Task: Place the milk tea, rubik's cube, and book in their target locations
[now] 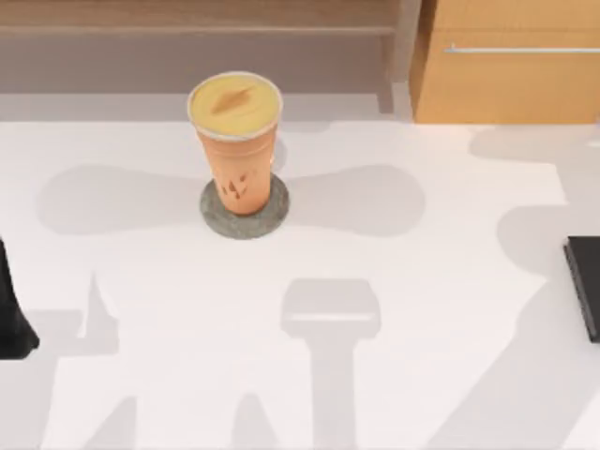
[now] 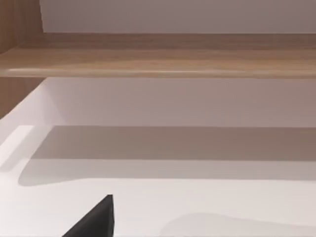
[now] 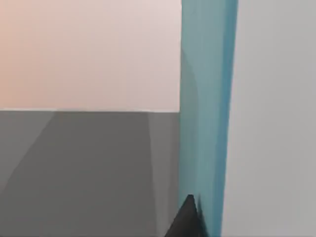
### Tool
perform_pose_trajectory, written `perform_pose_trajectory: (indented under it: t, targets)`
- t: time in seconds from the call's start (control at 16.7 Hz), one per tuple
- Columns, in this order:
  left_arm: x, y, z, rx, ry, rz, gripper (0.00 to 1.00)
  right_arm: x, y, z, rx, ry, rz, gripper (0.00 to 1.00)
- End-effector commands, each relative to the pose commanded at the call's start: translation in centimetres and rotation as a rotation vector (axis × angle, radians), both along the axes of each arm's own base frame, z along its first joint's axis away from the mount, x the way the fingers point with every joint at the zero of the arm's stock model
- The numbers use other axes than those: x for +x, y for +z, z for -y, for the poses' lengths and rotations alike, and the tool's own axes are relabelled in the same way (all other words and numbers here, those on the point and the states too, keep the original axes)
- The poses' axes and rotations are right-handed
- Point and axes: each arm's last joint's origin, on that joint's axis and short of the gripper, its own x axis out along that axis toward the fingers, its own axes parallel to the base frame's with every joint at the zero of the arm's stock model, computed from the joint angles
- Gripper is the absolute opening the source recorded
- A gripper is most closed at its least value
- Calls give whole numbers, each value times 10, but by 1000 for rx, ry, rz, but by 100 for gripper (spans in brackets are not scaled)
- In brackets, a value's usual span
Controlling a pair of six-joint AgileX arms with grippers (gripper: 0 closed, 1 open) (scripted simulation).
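The milk tea stands upright on the round grey coaster, at the back of the white table and somewhat left of its middle. The cup's flat yellow top faces up and a small dark logo shows on its side. The coaster's rim shows around the cup's base.

At the right edge of the table lies a flat black slab, cut off by the border of the top view and well apart from the cup. Behind the table run a wooden shelf and, to the right, a wooden cabinet with a pale handle bar.

A dark part of the left arm sits at the table's left edge, low and away from the cup. In the left wrist view a dark fingertip of the left gripper juts over the white table; I cannot tell whether that gripper is released or clenched.

In the right wrist view the book runs as a teal-blue band right next to a dark fingertip of the right gripper, seemingly touching it; I cannot tell whether that gripper actually grasps the book
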Motion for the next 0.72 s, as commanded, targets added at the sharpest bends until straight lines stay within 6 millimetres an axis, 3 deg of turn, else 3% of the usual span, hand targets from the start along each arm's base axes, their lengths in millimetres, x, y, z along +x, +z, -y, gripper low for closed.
perform_pose_trajectory:
  t: [0.12,0.42,0.72]
  targets:
    - [0,0,0,0,0,0,100,7,-13,-4,-3,11,-36,0]
    - [0,0,0,0,0,0,100,5,-12,-2,-2,7,-34,0]
    - [0,0,0,0,0,0,100,-21,24,-16,121,-23,36,0]
